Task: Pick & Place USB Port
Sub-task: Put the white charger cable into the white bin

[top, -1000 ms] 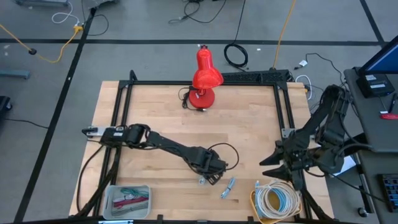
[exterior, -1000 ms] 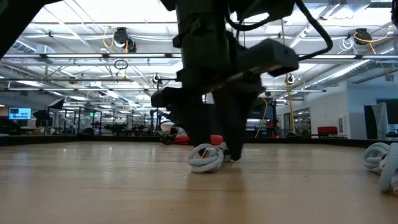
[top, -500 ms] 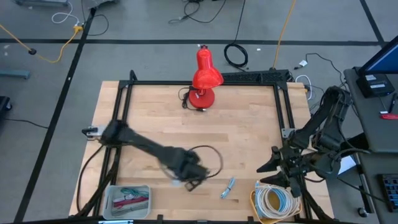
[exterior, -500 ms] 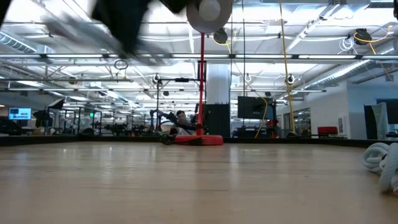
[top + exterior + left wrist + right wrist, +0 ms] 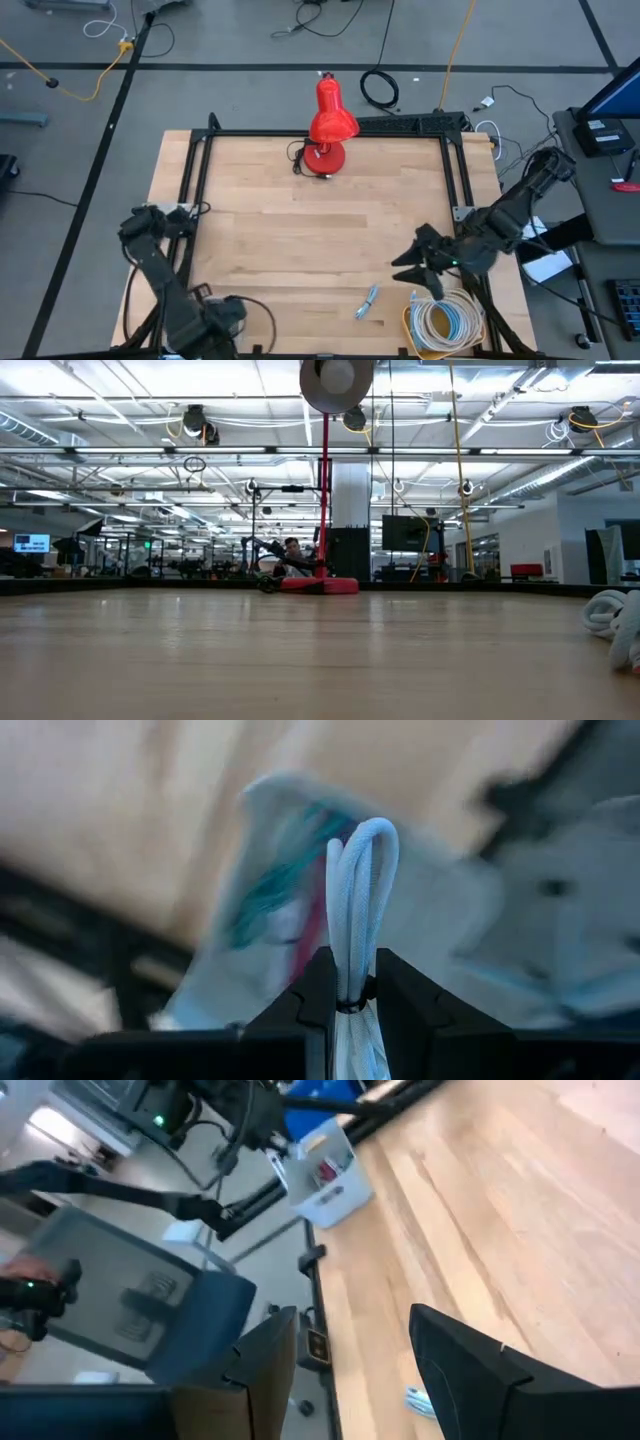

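The left gripper [image 5: 350, 985] is clamped on a folded white USB cable [image 5: 360, 890] — in the left wrist view the looped bundle stands up from between the two dark fingers, pinched where a small tie binds it. In the high view that arm is bent down at the table's near left corner, over the spot where a clear bin [image 5: 300, 910] of cables sits; the wrist view shows the bin's teal and red contents blurred just behind the held loop, so the cable seems to hang above the bin, not yet let go. The right gripper [image 5: 418, 266] hovers with its fingers spread and empty near the right edge, just beside a coil of white cable [image 5: 443, 325] lying at the near right. A small light-blue bundle of cable rests on the wooden table [image 5: 300, 220] between the two arms, well apart from the bin. My reading: the pick is done and the carry is about finished — what is left is the release into the bin, and then the small bundle and the coil, if they too are meant to go. The red desk lamp [image 5: 330, 125] at the far edge plays no part.
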`<action>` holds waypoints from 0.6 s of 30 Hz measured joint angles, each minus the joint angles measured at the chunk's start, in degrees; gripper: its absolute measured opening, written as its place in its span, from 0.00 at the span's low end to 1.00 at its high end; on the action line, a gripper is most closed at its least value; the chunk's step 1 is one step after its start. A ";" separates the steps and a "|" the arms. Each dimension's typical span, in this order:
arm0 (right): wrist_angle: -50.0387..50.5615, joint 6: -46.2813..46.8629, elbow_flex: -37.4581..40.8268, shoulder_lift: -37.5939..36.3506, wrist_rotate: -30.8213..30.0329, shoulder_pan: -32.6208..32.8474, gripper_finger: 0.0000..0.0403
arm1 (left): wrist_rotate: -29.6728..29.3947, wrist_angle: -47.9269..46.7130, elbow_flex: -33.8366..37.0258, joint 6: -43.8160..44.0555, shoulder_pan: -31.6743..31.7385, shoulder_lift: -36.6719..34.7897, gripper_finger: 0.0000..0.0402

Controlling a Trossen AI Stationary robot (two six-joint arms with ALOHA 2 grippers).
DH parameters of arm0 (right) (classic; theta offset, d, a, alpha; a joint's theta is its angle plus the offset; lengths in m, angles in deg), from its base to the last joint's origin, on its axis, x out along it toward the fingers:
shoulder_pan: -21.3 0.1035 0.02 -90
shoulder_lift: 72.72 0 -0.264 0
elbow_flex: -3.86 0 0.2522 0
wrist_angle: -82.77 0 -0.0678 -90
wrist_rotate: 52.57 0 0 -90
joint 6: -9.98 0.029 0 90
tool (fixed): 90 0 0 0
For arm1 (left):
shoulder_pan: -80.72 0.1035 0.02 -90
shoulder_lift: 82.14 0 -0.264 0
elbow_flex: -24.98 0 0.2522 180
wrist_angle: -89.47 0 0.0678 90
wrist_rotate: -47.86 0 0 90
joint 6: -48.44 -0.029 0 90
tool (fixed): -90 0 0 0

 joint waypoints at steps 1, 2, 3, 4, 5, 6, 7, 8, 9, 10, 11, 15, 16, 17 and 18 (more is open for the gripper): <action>-0.17 -0.24 0.00 0.53 1.25 -1.16 0.46 | 0.09 -0.38 1.54 0.66 -1.34 0.00 0.11; -0.31 -0.25 0.00 1.14 2.26 -2.37 0.46 | 1.04 -0.34 3.12 0.79 -2.03 0.00 0.11; -0.28 -0.21 0.00 1.71 3.38 -3.51 0.46 | 1.94 0.15 4.77 0.87 -2.67 0.00 0.11; -0.29 0.09 0.00 2.39 4.58 -4.68 0.46 | 2.54 0.69 6.41 0.85 -3.53 0.00 0.11; -0.31 0.53 0.00 3.16 5.77 -5.82 0.46 | 2.92 0.84 8.14 0.58 -4.46 0.00 0.11; -0.24 0.84 0.00 3.98 6.90 -6.83 0.46 | 3.04 1.26 9.53 -0.12 -5.26 0.00 0.11; -0.26 1.01 0.00 4.85 8.28 -7.84 0.46 | 3.05 2.09 10.91 -0.93 -6.07 -0.01 0.11; -0.30 1.08 0.00 5.82 9.87 -8.77 0.46 | 3.09 3.65 12.40 -1.78 -6.85 -0.11 0.11; -0.23 1.10 0.00 6.88 11.92 -9.72 0.46 | 3.31 5.13 13.89 -2.79 -7.43 -0.15 0.11; -0.10 1.07 0.00 8.13 14.14 -10.70 0.46 | 3.52 6.88 15.29 -3.92 -7.95 -0.07 0.11; -0.04 1.16 0.00 9.53 16.50 -11.56 0.46 | 3.52 8.68 16.65 -4.93 -8.52 -0.02 0.11; -0.07 0.18 0.00 15.36 25.66 -13.77 0.46 | 3.45 14.96 20.98 -7.51 -9.88 -0.04 0.11; -0.20 -0.63 0.00 16.75 27.67 -14.10 0.46 | 3.36 15.35 21.69 -7.22 -10.12 -0.04 0.12; -0.28 -1.31 0.00 18.16 29.69 -14.32 0.46 | 3.08 15.10 22.14 -6.62 -10.29 -0.04 0.14; -0.26 -2.11 0.00 19.43 31.35 -14.47 0.46 | 2.69 14.79 22.29 -6.26 -10.44 -0.04 0.18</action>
